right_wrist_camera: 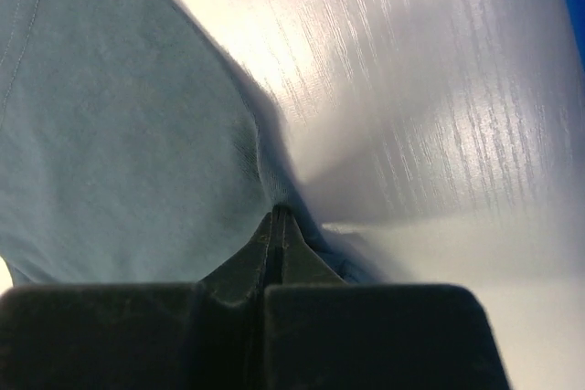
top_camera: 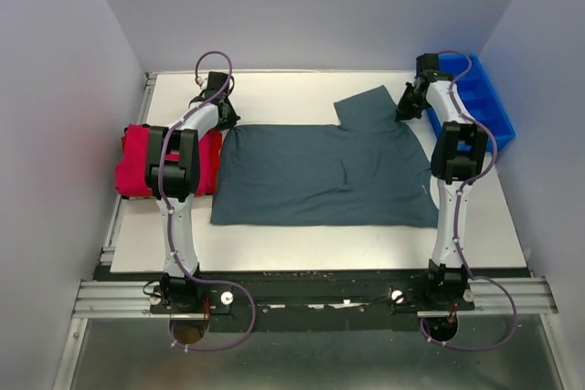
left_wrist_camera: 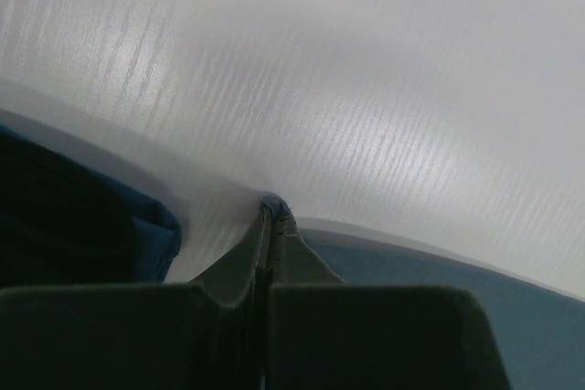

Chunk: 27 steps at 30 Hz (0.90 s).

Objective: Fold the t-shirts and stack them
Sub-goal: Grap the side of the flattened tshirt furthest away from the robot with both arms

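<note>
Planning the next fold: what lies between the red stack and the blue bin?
Top view: the grey t-shirt lies partly folded on the table across that stretch; left gripper and right gripper pinch its far edge.

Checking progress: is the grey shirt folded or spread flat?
Partly folded: the grey shirt lies with its near side folded in, one sleeve sticking out.

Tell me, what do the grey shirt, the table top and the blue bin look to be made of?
Grey shirt: soft knit cloth, probably cotton; matte, it creases and shows a stitched seam.
Table top: hard white board, likely laminate; slight sheen with fine grain-like streaks.
Blue bin: moulded plastic by its look; even bright colour, stiff thin walls.
</note>
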{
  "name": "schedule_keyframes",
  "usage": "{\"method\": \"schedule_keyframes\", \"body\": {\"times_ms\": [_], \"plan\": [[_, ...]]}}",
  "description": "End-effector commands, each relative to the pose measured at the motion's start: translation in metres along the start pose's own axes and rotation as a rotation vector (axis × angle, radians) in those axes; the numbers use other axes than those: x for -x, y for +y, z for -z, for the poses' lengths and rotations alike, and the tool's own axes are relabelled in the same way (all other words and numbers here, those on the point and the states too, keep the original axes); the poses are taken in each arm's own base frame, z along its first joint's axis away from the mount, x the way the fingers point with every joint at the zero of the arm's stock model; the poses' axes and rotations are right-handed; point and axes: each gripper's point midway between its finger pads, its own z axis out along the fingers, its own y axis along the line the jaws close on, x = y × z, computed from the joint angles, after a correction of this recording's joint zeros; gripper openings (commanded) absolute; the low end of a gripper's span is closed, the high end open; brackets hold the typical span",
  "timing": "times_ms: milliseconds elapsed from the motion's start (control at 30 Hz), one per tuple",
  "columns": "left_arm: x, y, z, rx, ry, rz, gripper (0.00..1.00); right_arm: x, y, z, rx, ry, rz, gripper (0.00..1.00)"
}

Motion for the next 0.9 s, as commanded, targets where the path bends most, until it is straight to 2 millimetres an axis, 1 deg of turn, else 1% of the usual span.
{"method": "schedule_keyframes", "body": {"times_ms": [0, 200, 233, 267, 300, 400, 433, 500, 567, 633, 733, 867], "plan": [[0.010, 0.007, 0.011, 0.031, -0.019, -0.017, 0.00, 0.014, 0.009, 0.020, 0.035, -0.061, 0.004, 0.01], [0.014, 0.011, 0.016, 0.048, -0.034, -0.025, 0.00, 0.027, 0.008, 0.038, 0.007, -0.118, 0.020, 0.01], [0.016, 0.010, 0.017, 0.047, -0.039, -0.026, 0.00, 0.029, 0.005, 0.039, -0.001, -0.125, 0.026, 0.13], [0.016, 0.010, 0.017, 0.047, -0.040, -0.026, 0.00, 0.030, 0.005, 0.041, -0.006, -0.134, 0.031, 0.33], [0.015, 0.010, 0.017, 0.048, -0.038, -0.026, 0.00, 0.030, 0.002, 0.039, -0.018, -0.132, 0.030, 0.43], [0.015, 0.010, 0.016, 0.049, -0.037, -0.027, 0.00, 0.026, -0.009, 0.030, -0.077, -0.115, 0.021, 0.50], [0.015, 0.011, 0.016, 0.050, -0.035, -0.027, 0.00, 0.027, -0.010, 0.029, -0.085, -0.110, 0.019, 0.51], [0.014, 0.011, 0.014, 0.048, -0.032, -0.027, 0.00, 0.020, -0.015, 0.019, -0.104, -0.072, 0.018, 0.53], [0.013, 0.010, 0.014, 0.046, -0.030, -0.027, 0.00, 0.015, -0.016, 0.010, -0.109, -0.031, 0.010, 0.53], [0.013, 0.009, 0.014, 0.042, -0.029, -0.030, 0.00, 0.011, -0.017, 0.007, -0.116, -0.008, 0.006, 0.53], [0.012, 0.009, 0.015, 0.036, -0.025, -0.029, 0.00, 0.008, -0.020, 0.006, -0.128, -0.003, 0.003, 0.49], [0.011, 0.008, 0.015, 0.029, -0.021, -0.029, 0.00, 0.000, -0.025, 0.004, -0.145, 0.025, -0.001, 0.49]]}}
